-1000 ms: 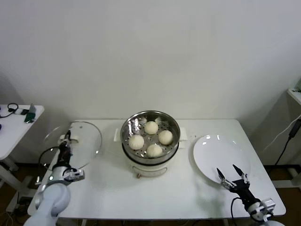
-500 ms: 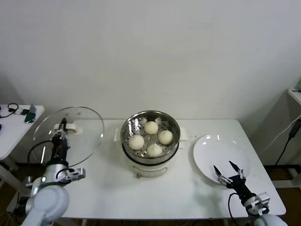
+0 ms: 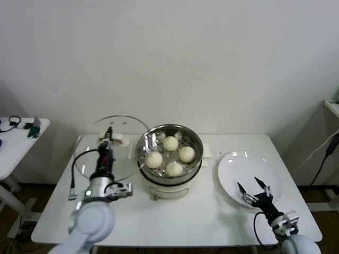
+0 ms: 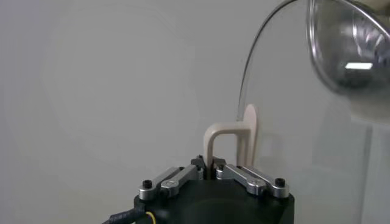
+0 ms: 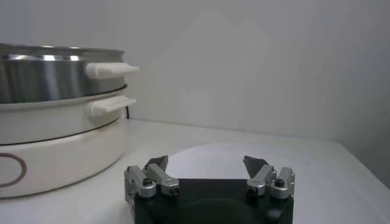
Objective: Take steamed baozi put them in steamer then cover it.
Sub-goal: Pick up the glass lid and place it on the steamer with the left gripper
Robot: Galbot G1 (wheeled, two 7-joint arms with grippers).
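Note:
Several cream-white baozi (image 3: 170,143) lie in the shiny steel steamer (image 3: 159,133) on its cream pot base (image 3: 168,189) at the table's middle. My left gripper (image 3: 108,140) is shut on the cream bar handle (image 4: 225,139) of the clear glass cover (image 3: 95,153). It holds the cover tilted in the air just left of the steamer. The steamer's steel wall (image 4: 350,49) shows through the glass in the left wrist view. My right gripper (image 3: 253,189) is open and empty, low over the white plate's front edge; it also shows in the right wrist view (image 5: 207,163).
A flat white plate (image 3: 241,169) lies right of the steamer. The steamer's side handles (image 5: 111,69) show in the right wrist view. A small side table (image 3: 16,143) with cables stands at far left.
My left gripper has carried the cover up off the table's left side and then rightward, close to the steamer. The right gripper has shifted slightly.

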